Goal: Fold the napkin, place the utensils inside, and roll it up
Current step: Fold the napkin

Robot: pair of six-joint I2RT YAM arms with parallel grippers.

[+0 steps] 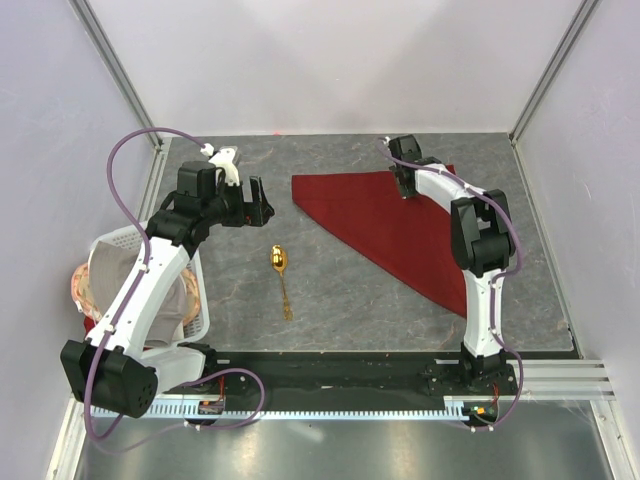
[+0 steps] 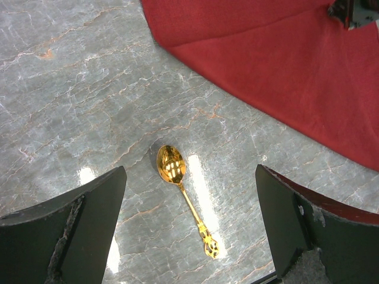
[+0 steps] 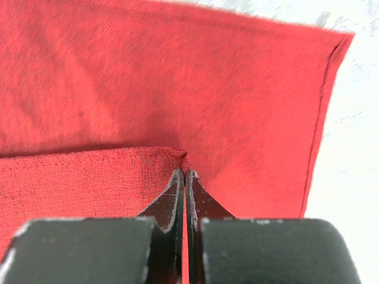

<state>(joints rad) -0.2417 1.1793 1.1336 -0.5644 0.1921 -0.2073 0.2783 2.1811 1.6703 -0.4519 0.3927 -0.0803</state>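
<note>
- The maroon napkin (image 1: 390, 225) lies flat on the bench (image 1: 340, 300), doubled over into a rough triangle. Its long slanting edge faces the left claw and its narrow tip runs back towards the right arm's base.
- The right claw (image 1: 405, 183) sits at the napkin's far edge, its two fingers pressed together on the cloth. In the right wrist view the corner of the upper layer (image 3: 148, 171) ends right at the claw's tips (image 3: 185, 173), with a thin line of red showing between the fingers.
- Ahead of that claw the lower layer (image 3: 148, 89) spreads out smooth, and its hemmed edge runs down the claw's right side.
- The gold spoon (image 1: 283, 285) lies on bare bench, apart from the napkin, bowl pointing away from the arm bases.
- The left claw (image 1: 262, 202) hangs above the bench with its fingers spread wide and nothing in them.
- Through the left wrist camera the spoon (image 2: 183, 198) shows below that claw (image 2: 190, 170), between its two fingers, and the napkin (image 2: 284, 65) lies beyond it.
- A white basket (image 1: 203, 300) stands behind the left claw, under that arm, holding a grey-beige cloth (image 1: 172, 300).
</note>
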